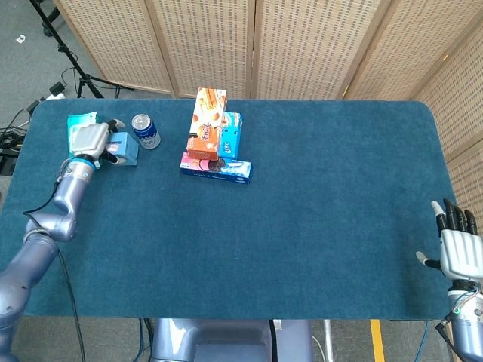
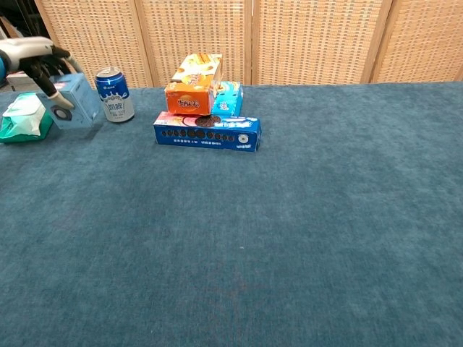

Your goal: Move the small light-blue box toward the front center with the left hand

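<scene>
Head view: the left hand [image 1: 92,139] sits at the far left part of the blue cloth table [image 1: 317,226], close beside the blue and white drink can [image 1: 145,130].
Left hand: its fingers are wrapped around the small light-blue cardboard box [image 1: 121,147] and it holds the box.
Small box: it is just to the left of the drink can, and in the chest view the small light-blue cardboard box [image 2: 76,101] is tilted and looks lifted off the cloth.
Left hand in chest view: the left hand [image 2: 37,61] is on top of the box, with dark fingers down its side.
Green pack: a green and white soft pack [image 1: 81,122] lies further left of the can, past the hand.
Box pile: to the right of the can are an orange snack box [image 1: 207,124], a bright blue snack box [image 1: 230,136] and a long dark blue cookie box [image 1: 216,168], all touching.
Right hand: the right hand [image 1: 457,245] is far from the can, at the table's near right edge, with fingers spread out and nothing in it.
</scene>
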### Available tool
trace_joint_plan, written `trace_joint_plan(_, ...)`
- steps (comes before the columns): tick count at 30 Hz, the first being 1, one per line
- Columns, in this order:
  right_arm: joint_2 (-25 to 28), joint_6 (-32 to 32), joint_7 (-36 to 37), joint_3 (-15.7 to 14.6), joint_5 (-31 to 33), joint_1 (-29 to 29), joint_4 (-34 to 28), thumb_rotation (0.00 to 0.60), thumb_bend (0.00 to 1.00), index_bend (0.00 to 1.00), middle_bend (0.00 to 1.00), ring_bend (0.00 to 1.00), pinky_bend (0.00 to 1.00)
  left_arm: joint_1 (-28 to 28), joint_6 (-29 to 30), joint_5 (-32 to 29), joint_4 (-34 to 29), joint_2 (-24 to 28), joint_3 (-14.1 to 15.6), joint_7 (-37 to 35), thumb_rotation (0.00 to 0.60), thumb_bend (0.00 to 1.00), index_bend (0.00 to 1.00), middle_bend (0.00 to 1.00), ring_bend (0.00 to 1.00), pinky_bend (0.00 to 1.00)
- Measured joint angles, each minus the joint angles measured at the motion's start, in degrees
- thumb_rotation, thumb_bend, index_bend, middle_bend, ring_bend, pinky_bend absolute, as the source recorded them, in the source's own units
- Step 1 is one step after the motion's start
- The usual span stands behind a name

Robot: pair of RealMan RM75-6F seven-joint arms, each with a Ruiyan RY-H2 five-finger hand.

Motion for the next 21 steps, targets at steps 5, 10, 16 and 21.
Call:
trace_joint_plan(5, 0.81, 0.79, 1.15, -0.41, -1.35, -0.41, -1.21, 0.6, 0.0, 0.0, 0.0, 0.0, 0.0, 3.82, 5.66, 2.61, -13.48, 8.54, 1.63, -2.27, 0.6, 0.0, 0.29, 0.43, 0.32, 0.29)
trace_joint_plan(10, 1.71, 1.35, 2.46, -1.03, -3.26, -0.68, -2.52, 0.6, 0.0, 0.0, 0.0, 0.0, 0.0, 8.03, 7.74, 3.34, -31.58, 18.55, 3.89, -1.89, 0.6, 0.0, 0.29, 0.43, 0.32, 0.29)
trace_joint_plan(16, 2.33, 1.74, 3.81, -1.73, -5.13, -0.87, -3.19, 0.6, 0.0, 0.0, 0.0, 0.0, 0.0, 14.58, 11.6, 1.01, -53.37, 28.91, 6.91, 3.79, 0.6, 0.0, 0.29, 0.43, 0.32, 0.3)
trace_joint_plan(21, 3.43, 2.39, 6.45, -2.04, -6.4, -1.3, -3.66, 0.6, 0.0, 0.0, 0.0, 0.0, 0.0, 20.06, 17.75, -4.67, -63.17, 31.95, 9.18, 13.7, 0.6, 0.0, 0.29, 0.43, 0.32, 0.3)
